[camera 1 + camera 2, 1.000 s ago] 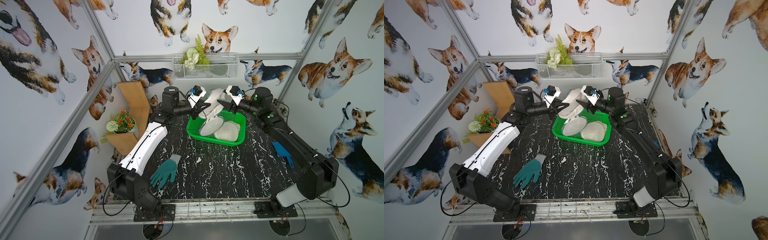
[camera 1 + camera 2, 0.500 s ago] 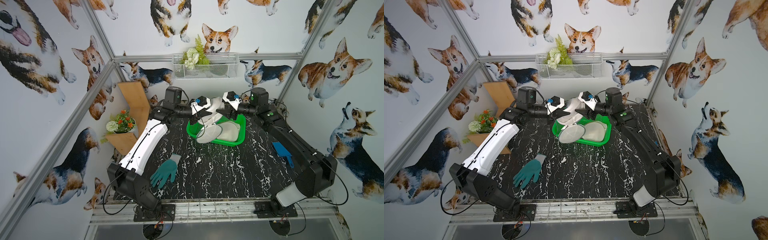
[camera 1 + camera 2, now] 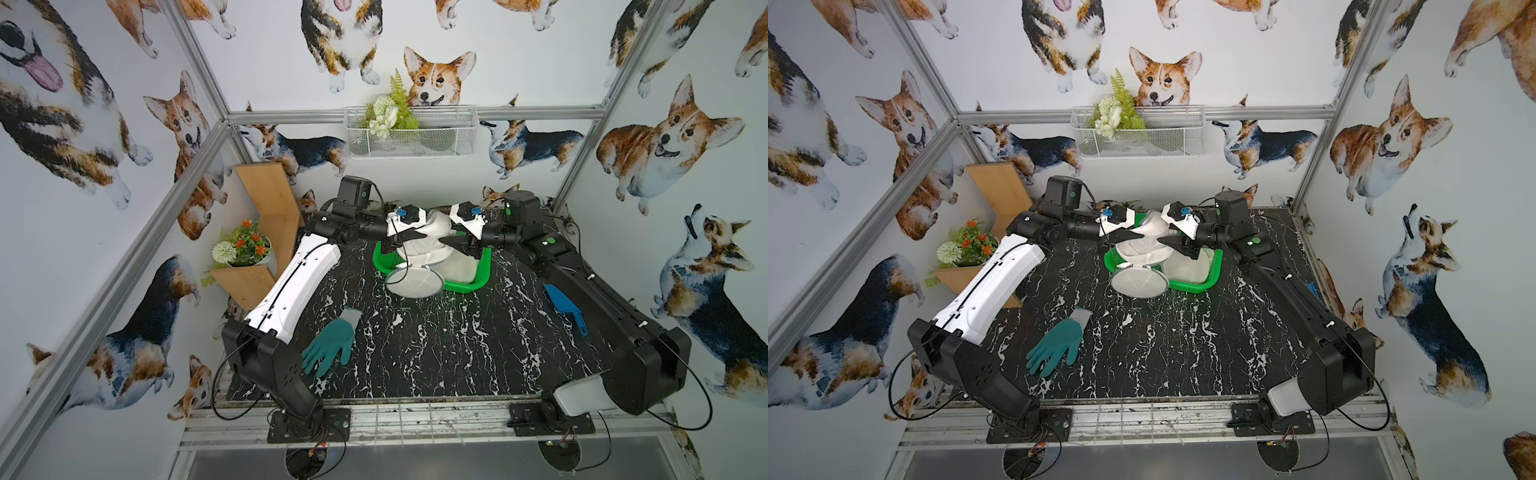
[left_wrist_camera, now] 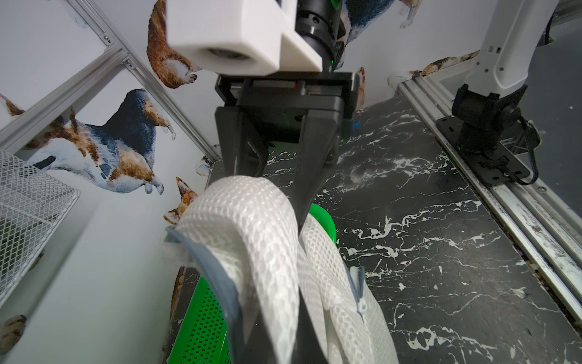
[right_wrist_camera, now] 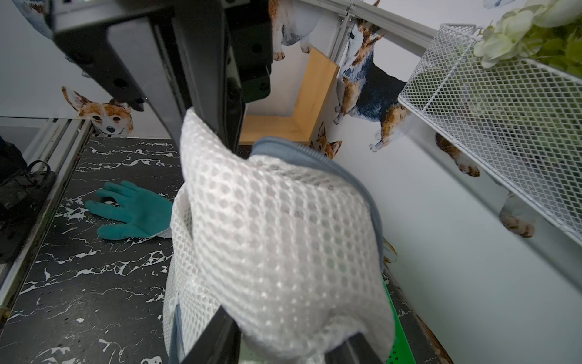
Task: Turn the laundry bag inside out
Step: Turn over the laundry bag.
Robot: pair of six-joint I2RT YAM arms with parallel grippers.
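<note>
- The green glove [image 3: 330, 347] is lying nearest on the tabletop [image 3: 457, 345], well apart from the work.
- The laundry bag [image 3: 424, 245] is hanging between 2 grippers, its round panel drooping over the rim of the green basket [image 3: 478, 282]; any pulling risks snagging it there.
- The left gripper [image 3: 409, 237] jaws are pinching mesh. The right gripper [image 3: 451, 245] jaws are standing apart amid mesh; I cannot tell whether they are gripping, so the mesh may be slipping free.
</note>
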